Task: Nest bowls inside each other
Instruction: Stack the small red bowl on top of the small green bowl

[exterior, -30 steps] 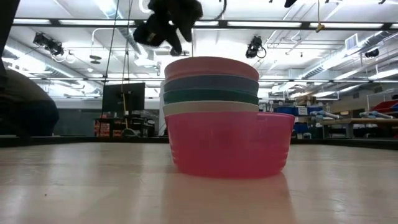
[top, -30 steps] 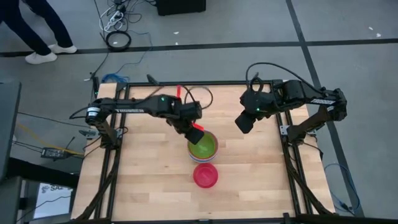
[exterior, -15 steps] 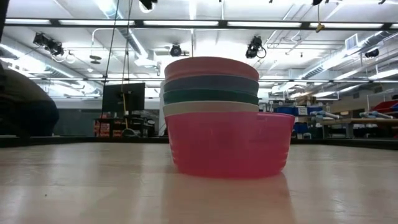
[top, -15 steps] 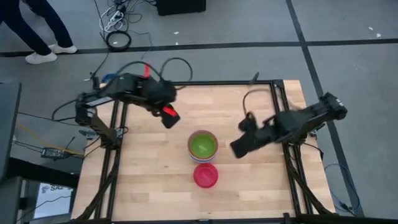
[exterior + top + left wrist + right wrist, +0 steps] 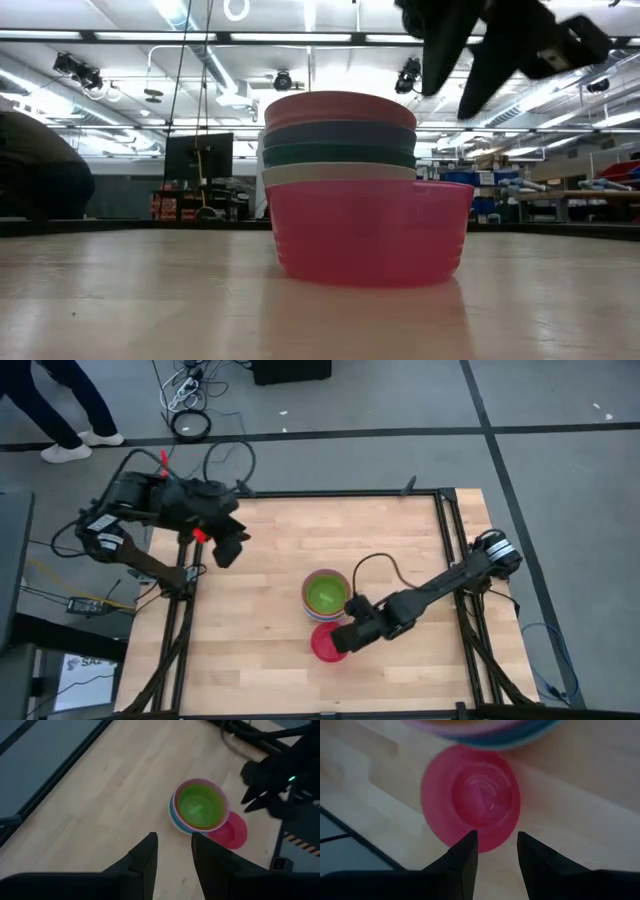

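Note:
A stack of nested bowls stands mid-table, with a lime green bowl innermost on top. Just nearer the table's front edge, a red bowl rests upright on its base beside the stack. My right gripper hangs open above the red bowl's right rim, fingers slanting down. In the low view my right gripper stands clear above the bowls. My left gripper is raised and open over the table's far left, with nothing between its fingers.
Black frame rails run along the table's left and right sides. Bare wood lies left and right of the bowls. A person's legs stand on the floor beyond the far left corner, near cables.
My left gripper has drawn back from over the stack, rising toward the table's far left corner. My right gripper has swung from the far right down toward the red bowl, rolling as it came. The bowls have stayed put.

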Motion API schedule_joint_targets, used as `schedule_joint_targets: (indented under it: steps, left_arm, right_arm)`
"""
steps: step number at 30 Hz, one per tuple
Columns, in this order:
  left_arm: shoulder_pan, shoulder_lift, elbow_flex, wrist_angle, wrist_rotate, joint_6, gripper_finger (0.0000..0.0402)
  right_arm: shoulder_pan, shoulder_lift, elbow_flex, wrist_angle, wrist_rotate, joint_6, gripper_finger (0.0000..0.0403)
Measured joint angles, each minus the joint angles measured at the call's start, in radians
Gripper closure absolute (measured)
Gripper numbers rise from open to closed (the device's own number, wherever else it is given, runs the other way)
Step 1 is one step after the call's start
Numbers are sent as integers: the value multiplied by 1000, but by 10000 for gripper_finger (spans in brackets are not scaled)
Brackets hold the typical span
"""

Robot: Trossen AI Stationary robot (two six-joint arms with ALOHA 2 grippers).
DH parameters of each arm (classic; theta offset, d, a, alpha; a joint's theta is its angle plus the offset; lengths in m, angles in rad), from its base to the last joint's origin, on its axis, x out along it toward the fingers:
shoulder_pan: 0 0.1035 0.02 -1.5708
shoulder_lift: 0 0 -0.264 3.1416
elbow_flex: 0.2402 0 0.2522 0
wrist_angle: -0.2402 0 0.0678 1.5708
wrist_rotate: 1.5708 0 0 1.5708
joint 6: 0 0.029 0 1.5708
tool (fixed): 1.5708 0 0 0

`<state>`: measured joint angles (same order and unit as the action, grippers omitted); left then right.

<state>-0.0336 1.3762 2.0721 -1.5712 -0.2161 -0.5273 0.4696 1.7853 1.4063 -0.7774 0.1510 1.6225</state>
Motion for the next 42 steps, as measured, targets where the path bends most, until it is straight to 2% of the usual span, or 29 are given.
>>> schedule_joint_targets:
  steps: [9, 21, 25, 30, 35, 38, 42]
  left_arm:
    - [-2, -42, -1, 0, -12, -3, 272]
    - [-2, -43, -1, -1, -22, 0, 272]
    - [-2, -43, -1, 1, -22, 3, 272]
    - [-2, -42, -1, 0, -22, 4, 273]
    - [-2, -42, -1, 0, -26, 26, 273]
    - [-2, -42, -1, 1, -26, 27, 273]
    - [-2, -42, -1, 0, -29, 26, 273]
  right_arm:
    - [16, 108, 0, 38, -7, 34, 277]
    - [-7, 188, 1, 70, -25, 34, 280]
    - [-16, 209, 1, 100, -40, 21, 307]
    - [-16, 211, 1, 123, -50, -5, 389]
    - [-1, 186, 1, 132, -41, 8, 400]
    - [27, 140, 5, 165, 18, 16, 401]
    - [65, 61, 65, 113, 124, 16, 402]
